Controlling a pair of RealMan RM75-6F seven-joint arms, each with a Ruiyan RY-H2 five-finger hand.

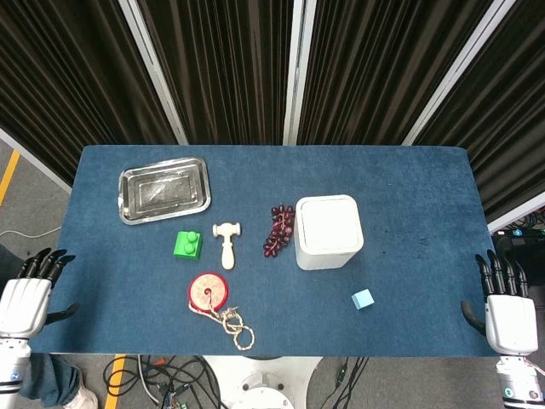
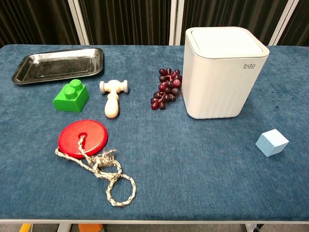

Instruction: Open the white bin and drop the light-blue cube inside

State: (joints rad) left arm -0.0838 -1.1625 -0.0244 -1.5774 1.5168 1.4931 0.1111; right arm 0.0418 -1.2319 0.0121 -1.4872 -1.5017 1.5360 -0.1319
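Observation:
The white bin (image 1: 328,232) (image 2: 223,71) stands upright right of the table's centre with its lid down. A small light-blue cube (image 1: 363,299) (image 2: 272,142) lies on the blue cloth in front of the bin and a little to its right. My left hand (image 1: 27,298) hangs off the table's front left corner, fingers apart, holding nothing. My right hand (image 1: 506,308) sits off the front right corner, fingers straight and spread, also holding nothing. Both hands are far from the bin and cube. The chest view shows neither hand.
Dark grapes (image 1: 278,229) (image 2: 166,88) lie against the bin's left side. Further left are a wooden mallet (image 1: 226,242), a green brick (image 1: 188,244), a red disc on a rope (image 1: 210,292) and a steel tray (image 1: 164,189) at the back left.

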